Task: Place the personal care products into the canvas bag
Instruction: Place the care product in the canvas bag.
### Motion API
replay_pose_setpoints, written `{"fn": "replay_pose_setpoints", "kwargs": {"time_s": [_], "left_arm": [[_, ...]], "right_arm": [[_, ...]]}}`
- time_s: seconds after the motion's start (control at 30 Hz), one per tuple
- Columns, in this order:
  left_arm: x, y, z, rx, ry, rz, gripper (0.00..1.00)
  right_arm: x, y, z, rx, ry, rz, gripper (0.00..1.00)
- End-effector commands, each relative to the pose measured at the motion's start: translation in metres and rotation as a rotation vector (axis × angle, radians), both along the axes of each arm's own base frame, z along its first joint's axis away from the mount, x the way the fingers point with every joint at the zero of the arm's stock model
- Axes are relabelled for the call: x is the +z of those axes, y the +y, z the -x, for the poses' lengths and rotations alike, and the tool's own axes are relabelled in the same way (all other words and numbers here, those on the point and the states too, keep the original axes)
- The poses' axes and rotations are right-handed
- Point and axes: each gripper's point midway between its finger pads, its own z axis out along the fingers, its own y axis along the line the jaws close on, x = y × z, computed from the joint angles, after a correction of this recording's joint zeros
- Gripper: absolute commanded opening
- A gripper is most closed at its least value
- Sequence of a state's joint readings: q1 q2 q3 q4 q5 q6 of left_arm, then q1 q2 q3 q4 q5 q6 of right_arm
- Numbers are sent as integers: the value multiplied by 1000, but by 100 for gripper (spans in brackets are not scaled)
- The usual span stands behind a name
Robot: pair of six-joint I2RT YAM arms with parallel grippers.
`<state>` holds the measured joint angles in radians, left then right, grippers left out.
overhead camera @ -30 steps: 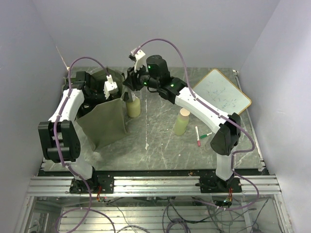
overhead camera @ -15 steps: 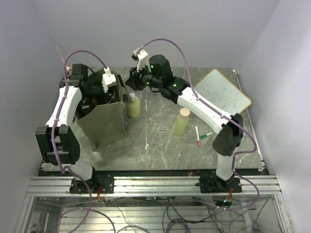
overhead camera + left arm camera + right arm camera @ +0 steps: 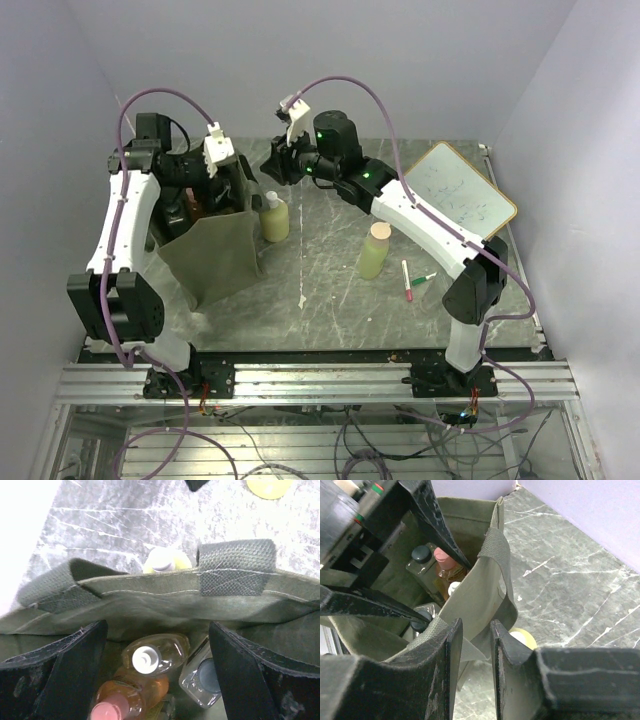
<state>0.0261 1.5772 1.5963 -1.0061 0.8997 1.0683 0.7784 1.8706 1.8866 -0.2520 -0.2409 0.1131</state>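
Nothing here is legible. The whiteboard point(image 3: 458, 190) carries faint scribbles, too small to make out as words. The bottles point(image 3: 156, 656) in the canvas bag point(image 3: 165, 597) show no label I can read.

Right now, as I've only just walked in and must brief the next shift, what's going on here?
The right gripper hovers empty beside the canvas bag. The left gripper hangs open and empty over its mouth. Inside lie an orange bottle, an amber bottle and a clear bottle. A pale pump bottle beside the bag and a beige-capped bottle farther right stand on the table, not yet packed.
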Motion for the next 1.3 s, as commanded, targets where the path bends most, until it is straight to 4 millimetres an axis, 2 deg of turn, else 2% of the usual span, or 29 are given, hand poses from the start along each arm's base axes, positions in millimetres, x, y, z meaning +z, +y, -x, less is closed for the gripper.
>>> {"fn": "replay_pose_setpoints", "kwargs": {"time_s": [0.0,0.2,0.3,0.37,0.47,0.5,0.77,0.93,1.0,1.13,1.2,1.27], "left_arm": [[41,-1,2,16,-99,2,91],[94,0,-10,163,-205,103,88],[115,-4,-15,231,-186,199,85],[131,-7,-21,275,-174,280,81],[143,-12,-25,354,-145,365,77],[144,-21,-23,348,-160,353,76],[123,-56,-30,322,-186,200,72],[118,-89,-23,256,-186,164,72],[115,-101,-19,222,-188,150,72],[107,-126,-10,162,-189,122,73],[103,-136,-7,149,-175,125,75],[99,-144,-5,145,-153,130,77]], "right_arm": [[23,-8,5,12,-54,-26,30],[25,-11,10,45,-75,-17,32],[25,-15,11,61,-91,0,32],[30,-24,10,61,-121,11,32],[32,-45,2,41,-139,18,32],[33,-54,-1,32,-138,18,33],[35,-124,-17,-86,-175,83,33],[33,-173,-15,-173,-225,171,35],[30,-184,-9,-197,-225,189,37],[21,-219,-11,-309,-189,212,41],[16,-230,-8,-346,-157,212,52],[11,-239,-6,-374,-143,223,71]]}}
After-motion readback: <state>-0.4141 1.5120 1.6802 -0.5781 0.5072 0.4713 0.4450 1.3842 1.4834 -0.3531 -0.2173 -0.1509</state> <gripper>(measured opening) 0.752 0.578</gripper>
